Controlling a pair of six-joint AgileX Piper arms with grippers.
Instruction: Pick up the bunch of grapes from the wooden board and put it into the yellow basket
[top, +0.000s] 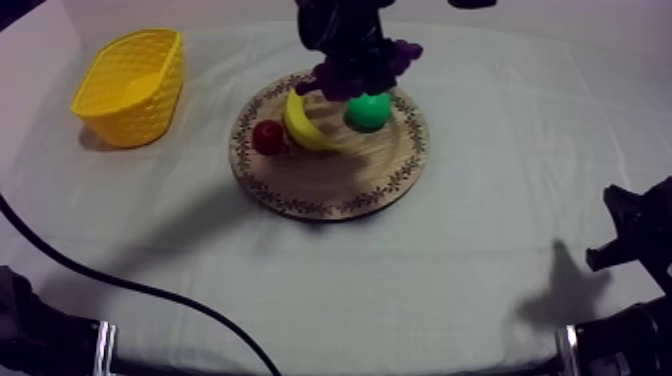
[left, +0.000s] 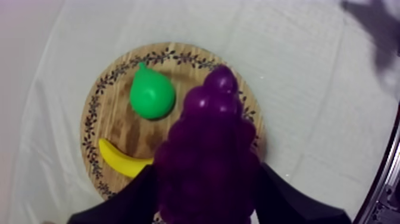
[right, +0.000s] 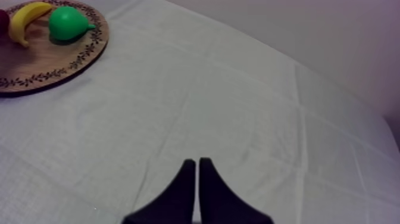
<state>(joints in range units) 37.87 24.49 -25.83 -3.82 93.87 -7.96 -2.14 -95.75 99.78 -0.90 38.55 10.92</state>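
Two black fingers of the right end effector lie clenched together on nothing, low over the grey-white tabletop. Farther off, the left end effector grasps the purple bunch of grapes over the round wooden board. The yellow woven basket stands well apart from it.

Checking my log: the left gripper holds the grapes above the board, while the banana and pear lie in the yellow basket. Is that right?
Not quite. The banana and pear lie on the board, not in the yellow basket, as the top view shows. The left gripper does hold the grapes above the board.
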